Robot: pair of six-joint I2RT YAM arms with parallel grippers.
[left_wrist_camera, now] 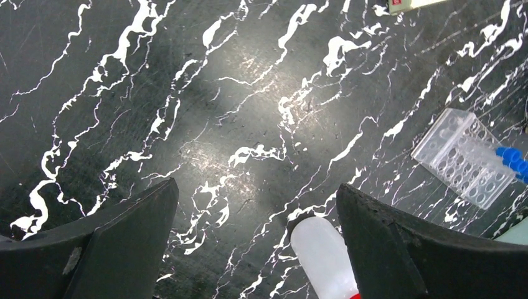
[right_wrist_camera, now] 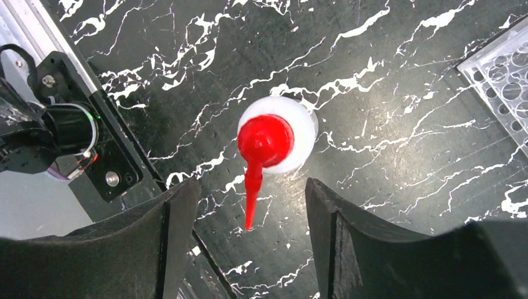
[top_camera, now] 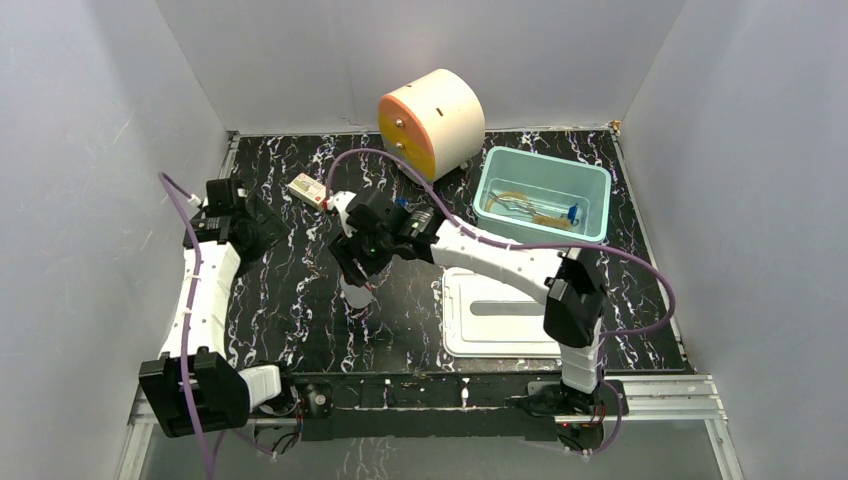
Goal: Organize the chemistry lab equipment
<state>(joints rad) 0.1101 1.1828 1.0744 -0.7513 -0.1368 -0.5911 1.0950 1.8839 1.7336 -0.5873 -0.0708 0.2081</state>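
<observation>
We see the right gripper (right_wrist_camera: 249,190) hanging over a white plastic squeeze bottle with a red pointed cap (right_wrist_camera: 277,134). Its fingers are spread wide and do not touch the bottle. The bottle stands up straight near the middle of the black table with white veins (top_camera: 300,310). The left gripper (left_wrist_camera: 256,187) is at 9 o'clock on the table. Its fingers are spread wide too, with nothing between them. A small clear plastic tube rack (left_wrist_camera: 464,156) lies at 3 o'clock in the left wrist view. A tan rubber tube coil (top_camera: 510,203) lies in the teal plastic tub (top_camera: 540,232) at 2 o'clock.
</observation>
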